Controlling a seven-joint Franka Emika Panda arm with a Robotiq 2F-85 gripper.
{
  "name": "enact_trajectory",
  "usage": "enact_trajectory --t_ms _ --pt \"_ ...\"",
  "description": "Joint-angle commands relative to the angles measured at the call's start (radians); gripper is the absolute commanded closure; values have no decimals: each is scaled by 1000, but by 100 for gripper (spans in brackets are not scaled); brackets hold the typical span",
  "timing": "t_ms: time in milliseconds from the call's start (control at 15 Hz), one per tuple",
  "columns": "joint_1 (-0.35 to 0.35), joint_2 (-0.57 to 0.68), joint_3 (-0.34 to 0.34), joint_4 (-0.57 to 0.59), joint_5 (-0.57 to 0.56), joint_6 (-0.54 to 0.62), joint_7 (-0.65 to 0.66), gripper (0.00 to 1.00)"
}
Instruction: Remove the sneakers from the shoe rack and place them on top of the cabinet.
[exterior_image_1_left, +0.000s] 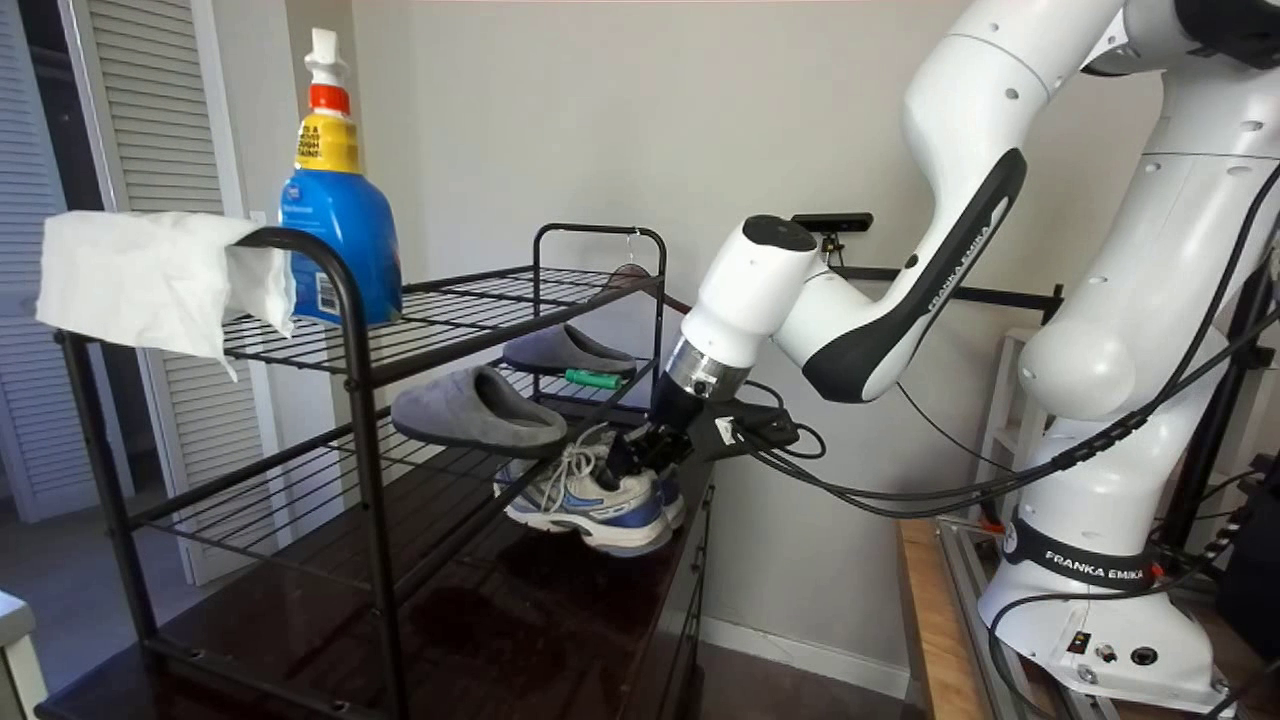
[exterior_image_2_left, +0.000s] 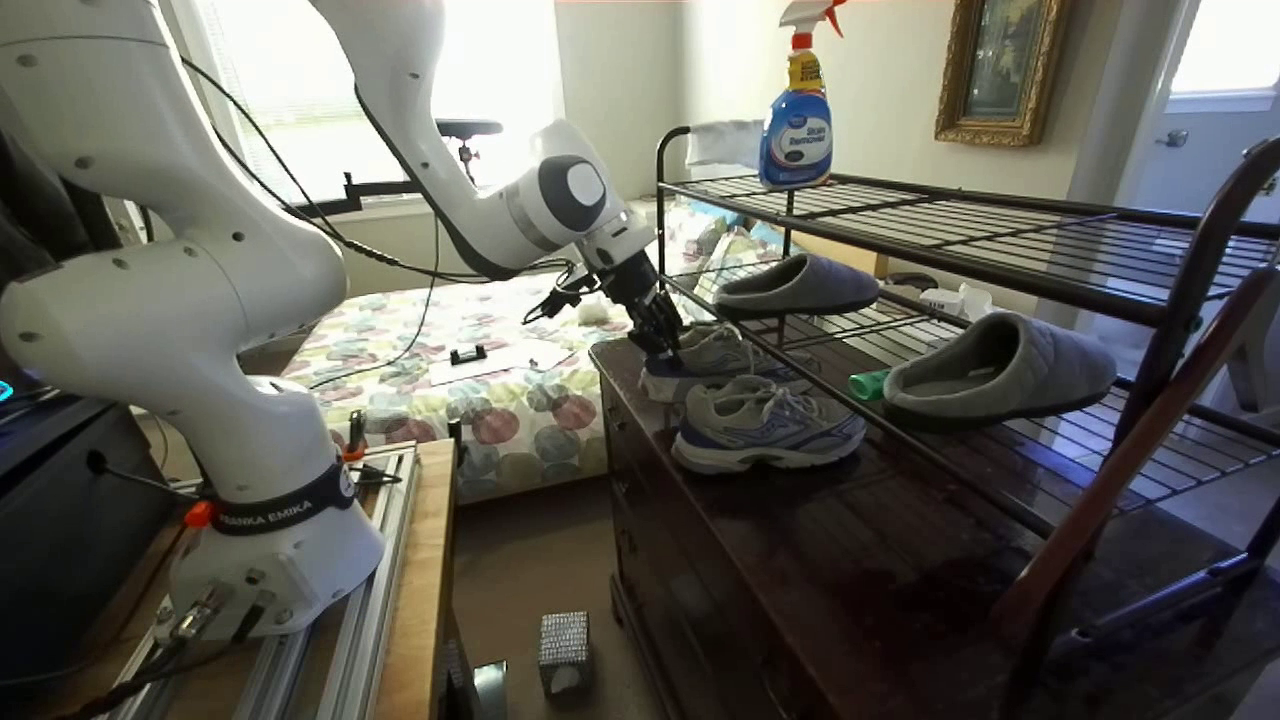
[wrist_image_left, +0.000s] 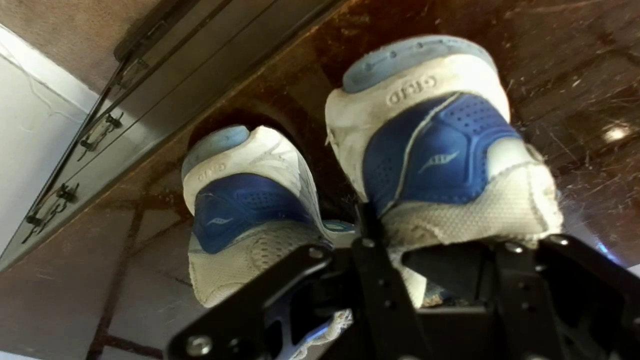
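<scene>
Arm (exterior_image_1_left: 950, 215) bent, wrist (exterior_image_1_left: 745, 290) tilted dn; end effector (exterior_image_1_left: 632, 460) at heel of 1 sneaker (wrist_image_left: 440, 150), 2nd sneaker (wrist_image_left: 250, 210) just beside; can't tell if pinching/spread.

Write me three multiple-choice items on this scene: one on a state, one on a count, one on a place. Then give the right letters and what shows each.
1. Which way up are the sneakers?
A) Soles down
B) On their sides
C) Upside down

2. How many grey slippers lie on the shoe rack?
A) Four
B) One
C) Two

3. Where does the blue spray bottle stand?
A) Inside a slipper
B) On the shoe rack's top shelf
C) Between the sneakers

1 A: in both exterior views their soles face the top of the cabinet.
2 C: both exterior views show just two, apart from each other, on the shelf below the top one.
3 B: its base rests on the upper wires in both exterior views.
</scene>
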Motion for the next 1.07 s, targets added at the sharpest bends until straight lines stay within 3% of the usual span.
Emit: enact_trajectory --t_ms 0,133,200,333,800,1000 --pt "-57 55 49 64 -93 -43 69 96" --pt "-70 88 63 81 -120 -70 74 96" --pt "-72 105 69 90 -131 -92 74 59" --pt "-72 133 72 105 -153 -120 80 52" --pt "-51 195 53 141 -173 -158 85 3" --pt "-60 201 62 94 -81 -88 -29 0"
